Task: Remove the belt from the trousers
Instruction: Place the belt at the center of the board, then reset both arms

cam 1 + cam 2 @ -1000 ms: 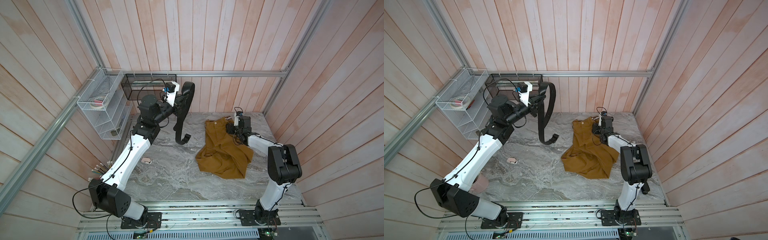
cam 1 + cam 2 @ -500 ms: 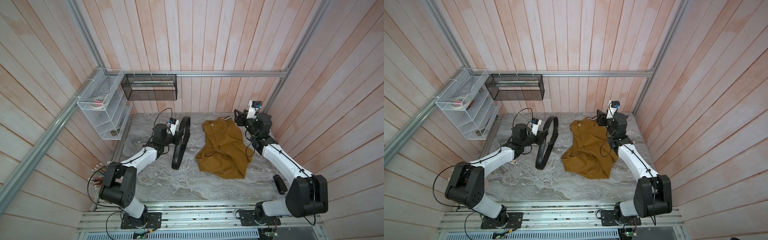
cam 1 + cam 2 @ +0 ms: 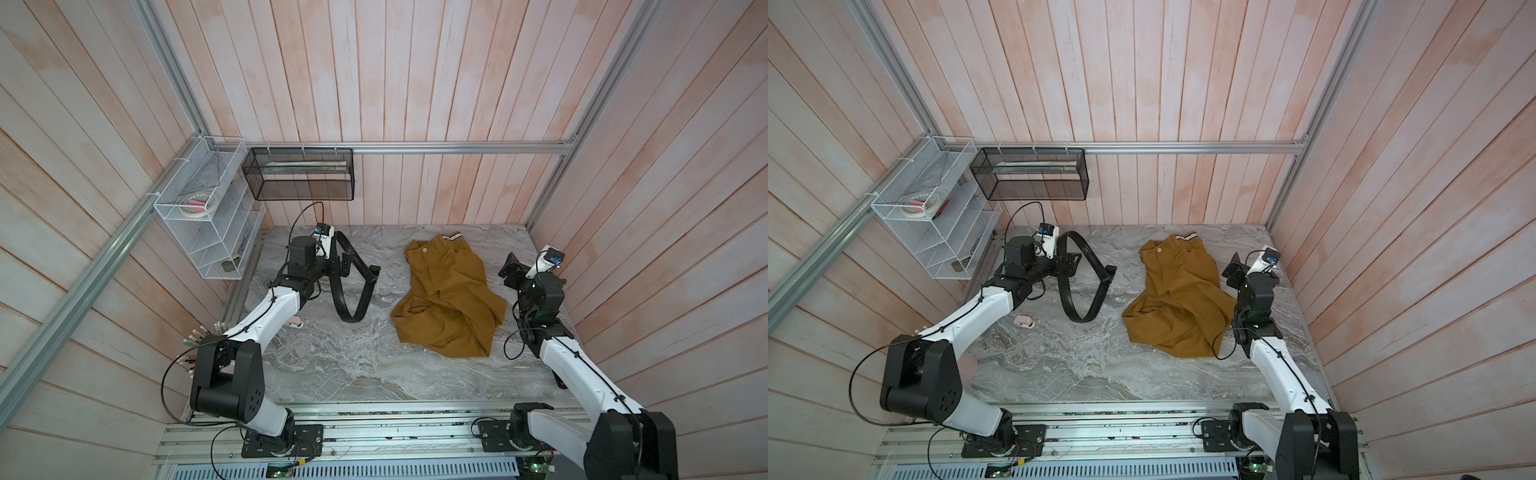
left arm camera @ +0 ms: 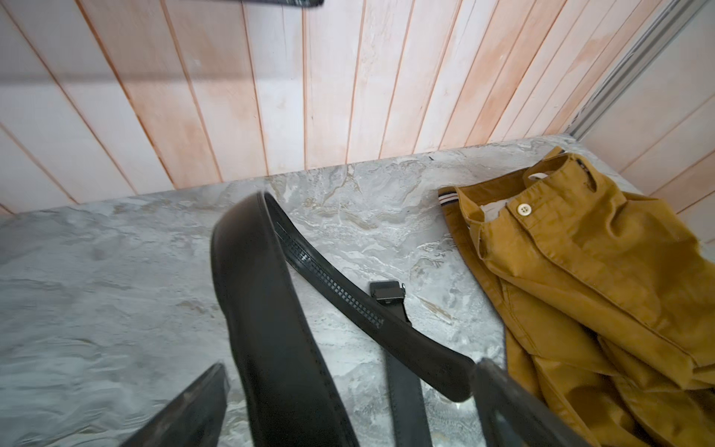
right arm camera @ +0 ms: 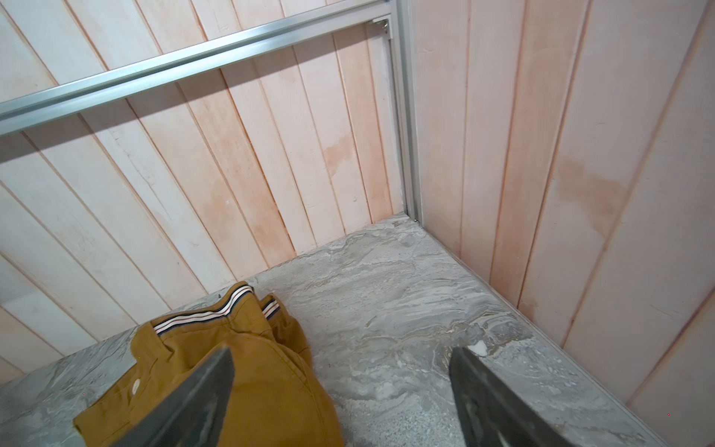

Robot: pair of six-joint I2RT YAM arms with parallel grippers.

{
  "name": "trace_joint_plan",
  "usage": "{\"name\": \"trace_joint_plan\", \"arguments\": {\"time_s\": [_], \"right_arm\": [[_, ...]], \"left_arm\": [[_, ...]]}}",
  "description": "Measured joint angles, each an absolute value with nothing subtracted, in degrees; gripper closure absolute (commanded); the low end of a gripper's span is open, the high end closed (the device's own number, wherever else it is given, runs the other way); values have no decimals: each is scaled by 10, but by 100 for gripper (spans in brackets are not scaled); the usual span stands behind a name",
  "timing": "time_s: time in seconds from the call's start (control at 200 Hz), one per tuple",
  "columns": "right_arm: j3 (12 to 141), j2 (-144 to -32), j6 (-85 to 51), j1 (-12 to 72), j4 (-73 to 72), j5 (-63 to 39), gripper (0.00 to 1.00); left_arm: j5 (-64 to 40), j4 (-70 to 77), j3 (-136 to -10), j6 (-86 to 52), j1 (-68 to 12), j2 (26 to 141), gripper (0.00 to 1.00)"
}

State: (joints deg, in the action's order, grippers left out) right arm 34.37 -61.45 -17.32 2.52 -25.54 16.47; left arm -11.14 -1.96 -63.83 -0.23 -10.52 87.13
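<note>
Left wrist view: the belt [image 4: 271,329] runs out of frame, full length unseen; the trousers [image 4: 580,271] are cropped on two sides; the left pincer [image 4: 350,365] shows only blurred, cropped fingers [image 4: 185,414]. Right wrist view: one finger of the right pincer [image 5: 344,352] covers part of the trousers. In a top view, wire rack [image 3: 195,245] contents are too small to identify.

Belt [image 4: 263,309] is looped but not yet flat on the surface [image 3: 353,365], left side, one strand running between the fingers of the left pincer [image 3: 344,266]. Trousers [image 3: 449,299] lie to its right, well apart, waistband towards the rear wall. Right pincer [image 3: 509,270] stands just right of the trousers.
</note>
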Motion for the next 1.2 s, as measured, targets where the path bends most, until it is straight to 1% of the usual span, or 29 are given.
{"name": "trace_joint_plan", "arguments": {"time_s": [0.185, 0.26, 0.345, 0.45, 0.53, 0.625, 0.705, 0.835, 0.975, 1.2], "right_arm": [[315, -605, -164, 25, -263, 169, 9], [303, -605, -158, 25, -275, 170, 7], [276, -611, -142, 25, -315, 171, 3], [236, -644, -108, 25, -362, 171, 2], [215, -680, -89, 25, -392, 171, 2], [178, -723, -69, 22, -463, 171, 2], [159, -764, -57, 15, -517, 171, 2], [146, -815, -55, -3, -599, 159, 2], [102, -885, -50, -14, -727, 127, 2], [110, -894, -38, -14, -752, 82, 2]], "left_arm": [[-54, -108, -701, 40, -74, 830, 0], [-40, -129, -700, 54, -58, 811, 0], [-41, -123, -670, 59, -36, 785, 0], [-65, -36, -554, 42, 7, 736, 0], [-82, 81, -430, 21, 41, 720, 0], [-90, 214, -302, 0, 50, 750, 0], [-91, 285, -242, -7, 47, 799, 0], [-87, 432, -185, -15, 46, 851, 0], [-86, 548, -171, -16, 45, 884, 0], [-85, 629, -168, -16, 44, 887, 0]]}}
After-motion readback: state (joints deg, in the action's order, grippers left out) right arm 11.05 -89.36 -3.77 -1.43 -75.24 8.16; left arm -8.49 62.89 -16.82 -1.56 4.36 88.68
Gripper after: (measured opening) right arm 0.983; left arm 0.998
